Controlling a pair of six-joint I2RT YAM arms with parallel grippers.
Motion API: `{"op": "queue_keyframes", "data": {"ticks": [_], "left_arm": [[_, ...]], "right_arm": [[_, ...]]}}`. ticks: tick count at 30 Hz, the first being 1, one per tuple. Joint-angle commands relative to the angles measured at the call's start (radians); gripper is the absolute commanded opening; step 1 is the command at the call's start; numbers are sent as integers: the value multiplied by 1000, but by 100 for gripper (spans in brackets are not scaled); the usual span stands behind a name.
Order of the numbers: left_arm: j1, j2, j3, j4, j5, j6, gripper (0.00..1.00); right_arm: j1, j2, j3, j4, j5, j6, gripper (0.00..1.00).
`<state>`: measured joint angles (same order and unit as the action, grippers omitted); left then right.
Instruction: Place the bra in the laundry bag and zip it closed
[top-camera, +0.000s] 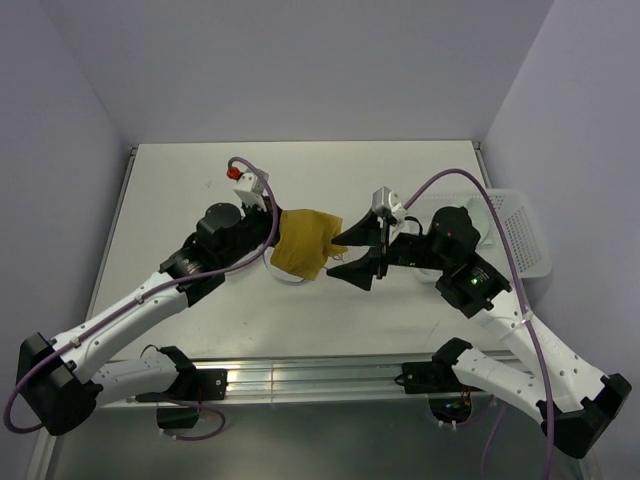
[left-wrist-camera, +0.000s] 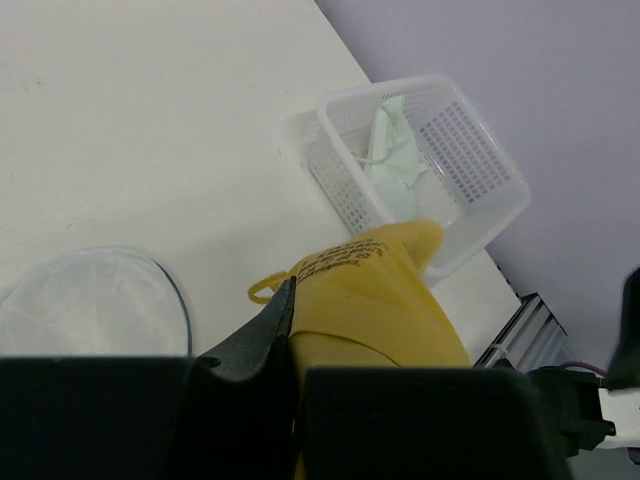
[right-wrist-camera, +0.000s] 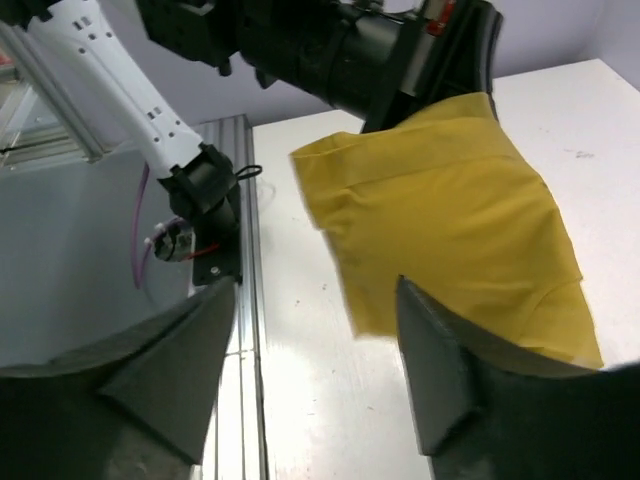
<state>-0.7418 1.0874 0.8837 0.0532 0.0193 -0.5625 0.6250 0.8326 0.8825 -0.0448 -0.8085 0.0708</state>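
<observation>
here, lilac walls (top-camera: 300, 60) enclose white table (top-camera: 180, 190) under bra (top-camera: 303, 243).

The top camera looks down on the whole white table (top-camera: 170, 180) from high up. The left wrist camera sits right by the yellow bra (left-wrist-camera: 380, 300), facing the white basket (left-wrist-camera: 340, 185); the right wrist camera sees that bra close up from the other side.

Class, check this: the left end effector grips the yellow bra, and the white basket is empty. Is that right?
No. The left end effector does grip the yellow bra, but the basket is not empty: a pale green cloth lies in it, as the left wrist view shows.
</observation>
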Motion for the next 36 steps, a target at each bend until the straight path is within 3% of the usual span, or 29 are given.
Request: {"op": "queue_keyframes", "data": {"ticks": [1, 2, 5, 12, 16, 22, 28, 31, 34, 36], "left_arm": [[2, -26, 14, 53, -15, -5, 0], [2, -29, -6, 57, -13, -2, 0], [1, -55, -55, 100, 4, 22, 0], [1, -152, -123, 126, 103, 76, 0], [2, -172, -132, 100, 114, 87, 0], [1, -164, -135, 111, 145, 95, 0], [2, -155, -124, 120, 150, 95, 0], [2, -155, -124, 119, 142, 95, 0], [2, -149, -108, 96, 119, 79, 2], [2, -144, -94, 62, 94, 67, 10]], "right_arm": [[-1, 16, 53, 7, 74, -52, 76], [-17, 34, 64, 5, 77, -61, 83], [-53, 149, 166, -39, 111, -62, 89], [-76, 375, 292, -159, 51, -131, 98], [-76, 441, 326, -230, -76, -177, 99], [-71, 479, 216, -45, -322, -54, 100], [-50, 511, 144, 129, -372, 87, 100], [-45, 505, 93, 261, -368, 193, 95], [-45, 519, 72, 339, -371, 292, 76], [-44, 533, 67, 356, -373, 314, 69]]}}
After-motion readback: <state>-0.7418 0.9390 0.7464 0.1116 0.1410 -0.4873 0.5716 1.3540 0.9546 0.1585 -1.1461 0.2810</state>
